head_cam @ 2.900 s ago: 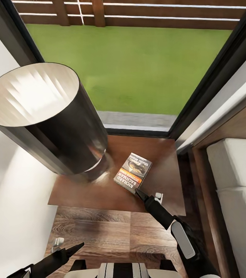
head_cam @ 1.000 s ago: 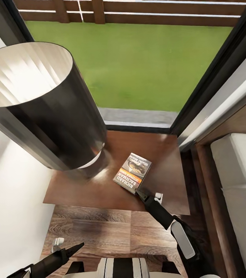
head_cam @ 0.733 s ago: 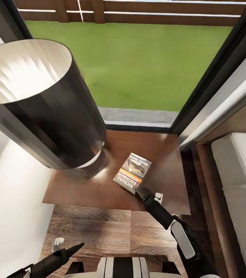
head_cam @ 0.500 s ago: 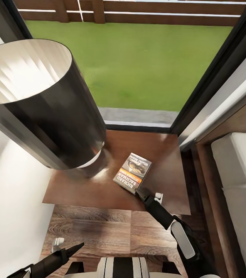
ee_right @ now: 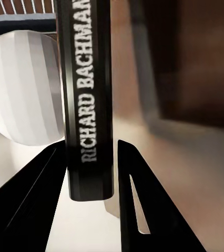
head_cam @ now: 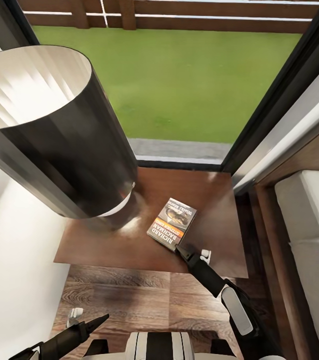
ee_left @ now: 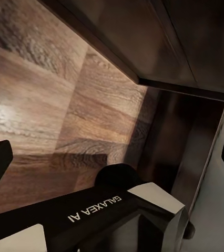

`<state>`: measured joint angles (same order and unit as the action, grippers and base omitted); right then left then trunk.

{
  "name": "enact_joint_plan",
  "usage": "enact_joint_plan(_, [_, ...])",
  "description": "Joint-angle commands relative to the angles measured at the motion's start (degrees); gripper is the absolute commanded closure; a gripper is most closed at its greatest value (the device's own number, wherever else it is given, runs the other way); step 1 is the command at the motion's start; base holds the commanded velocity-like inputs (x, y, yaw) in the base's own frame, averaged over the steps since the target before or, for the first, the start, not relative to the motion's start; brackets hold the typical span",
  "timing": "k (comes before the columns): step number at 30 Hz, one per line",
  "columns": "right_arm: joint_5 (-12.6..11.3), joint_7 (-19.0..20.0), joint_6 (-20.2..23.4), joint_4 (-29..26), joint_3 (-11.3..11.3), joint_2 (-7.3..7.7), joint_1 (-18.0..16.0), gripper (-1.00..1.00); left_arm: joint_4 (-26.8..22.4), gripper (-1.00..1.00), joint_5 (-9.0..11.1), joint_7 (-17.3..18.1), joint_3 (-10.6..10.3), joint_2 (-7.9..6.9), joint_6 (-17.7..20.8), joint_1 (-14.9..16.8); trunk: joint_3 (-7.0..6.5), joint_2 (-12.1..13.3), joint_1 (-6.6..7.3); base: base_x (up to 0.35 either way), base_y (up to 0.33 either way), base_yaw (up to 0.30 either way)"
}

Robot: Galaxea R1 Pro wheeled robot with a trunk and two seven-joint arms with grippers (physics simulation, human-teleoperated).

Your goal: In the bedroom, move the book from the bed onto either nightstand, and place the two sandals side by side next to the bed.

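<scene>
your right gripper has its jaws clenched on the near corner of the book, held in the air above the nightstand top beside the lamp; it looks thin, light, stiff and slick-covered, so pinch the spine edge; left gripper jaws: can't tell

The right arm reaches forward and a little to the left, with its black forearm and white-panelled wrist low at the right of the head view. The right gripper has its two black fingers set on both sides of the dark spine of the thin grey-and-orange paperback book. The left gripper is held low and points to the right, and its black fingertips stand wide apart.
</scene>
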<state>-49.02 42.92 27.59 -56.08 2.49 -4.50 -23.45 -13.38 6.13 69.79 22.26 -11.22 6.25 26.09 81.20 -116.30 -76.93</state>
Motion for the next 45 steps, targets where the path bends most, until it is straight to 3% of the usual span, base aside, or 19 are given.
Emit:
enact_joint_plan(1, [-0.29,0.06,0.45,0.01,0.15,-0.06,-0.02,1.0,0.02,-1.0,0.47,0.17,-0.2,-0.03,0.6,0.01,0.02,-0.01,0.01,0.0,0.0,0.0])
enact_joint_plan(41, [-0.29,0.06,0.45,0.01,0.06,-0.07,-0.02,1.0,0.02,-1.0,0.47,0.17,-0.2,-0.03,0.6,0.01,0.74,-1.61,-0.87,0.0,0.0,0.0])
enact_joint_plan(45, [-0.29,0.06,0.45,0.01,0.07,-0.07,-0.02,1.0,0.02,-1.0,0.47,0.17,-0.2,-0.03,0.6,0.01,1.28,-2.82,-1.53,0.0,0.0,0.0])
